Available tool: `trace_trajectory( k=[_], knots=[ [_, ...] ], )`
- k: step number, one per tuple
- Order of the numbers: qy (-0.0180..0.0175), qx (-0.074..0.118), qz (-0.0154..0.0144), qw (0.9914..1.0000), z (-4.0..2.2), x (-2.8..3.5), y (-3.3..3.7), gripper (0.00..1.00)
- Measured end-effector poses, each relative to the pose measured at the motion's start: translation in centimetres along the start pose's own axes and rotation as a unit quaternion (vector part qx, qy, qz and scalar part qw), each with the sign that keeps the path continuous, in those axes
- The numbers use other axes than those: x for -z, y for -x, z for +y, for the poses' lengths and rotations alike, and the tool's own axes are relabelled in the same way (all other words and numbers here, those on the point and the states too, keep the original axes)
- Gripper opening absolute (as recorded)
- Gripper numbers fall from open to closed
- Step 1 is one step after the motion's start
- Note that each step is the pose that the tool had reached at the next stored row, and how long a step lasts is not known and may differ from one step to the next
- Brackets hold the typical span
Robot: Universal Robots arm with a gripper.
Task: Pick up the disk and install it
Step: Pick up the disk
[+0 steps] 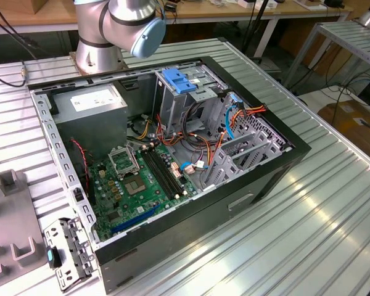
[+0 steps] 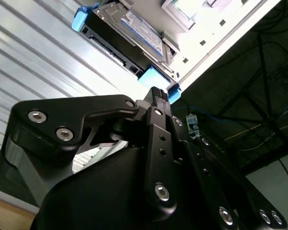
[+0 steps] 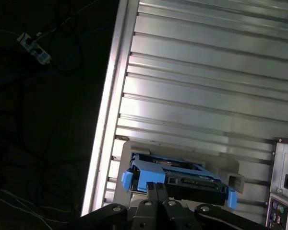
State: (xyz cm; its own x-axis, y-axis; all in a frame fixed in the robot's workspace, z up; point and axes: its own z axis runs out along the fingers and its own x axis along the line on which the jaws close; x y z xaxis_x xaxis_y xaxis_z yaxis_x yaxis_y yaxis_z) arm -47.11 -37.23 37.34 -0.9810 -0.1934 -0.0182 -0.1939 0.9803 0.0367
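Our black gripper (image 3: 156,186) hangs just beside the flat dark disk (image 3: 182,181) in its bright blue plastic carrier (image 3: 140,175), which lies on a pale holder (image 3: 182,153) atop the ribbed aluminium table (image 3: 206,96). The jaws look pressed together and empty. We judge they must spread and straddle the carrier squarely.

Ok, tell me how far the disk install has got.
Nothing looks finished: the disk lies on a grey stand on the ribbed table, outside the open computer case. In hand: the claw is right at the disk's blue carrier, though a grip isn't clear. Left: picking it up and installing it.
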Motion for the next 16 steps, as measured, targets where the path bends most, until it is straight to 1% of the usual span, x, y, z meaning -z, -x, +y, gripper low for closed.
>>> trace_trajectory(
  k=[2,4,6,9,11,12,14,15,16],
  knots=[
    [-0.0004,0.019,0.0008,0.99982,0.00,-0.03,0.00,0.11],
    [-0.0007,0.041,0.0018,0.99916,0.00,-0.05,0.00,0.11],
    [-0.0013,0.060,0.0027,0.99817,0.00,-0.10,0.00,0.11],
    [-0.0033,0.087,0.0043,0.99620,-0.01,-0.15,0.00,0.11],
    [-0.0041,0.105,0.0051,0.99447,-0.01,-0.19,0.00,0.11],
    [-0.0043,0.114,0.0056,0.99346,-0.01,-0.20,0.00,0.11],
    [-0.0046,0.132,0.0063,0.99118,-0.01,-0.22,0.00,0.11],
    [-0.0047,0.142,0.0067,0.98990,-0.01,-0.24,0.00,0.11],
    [-0.0047,0.155,0.0072,0.98792,-0.01,-0.26,0.00,0.11]
  ],
)
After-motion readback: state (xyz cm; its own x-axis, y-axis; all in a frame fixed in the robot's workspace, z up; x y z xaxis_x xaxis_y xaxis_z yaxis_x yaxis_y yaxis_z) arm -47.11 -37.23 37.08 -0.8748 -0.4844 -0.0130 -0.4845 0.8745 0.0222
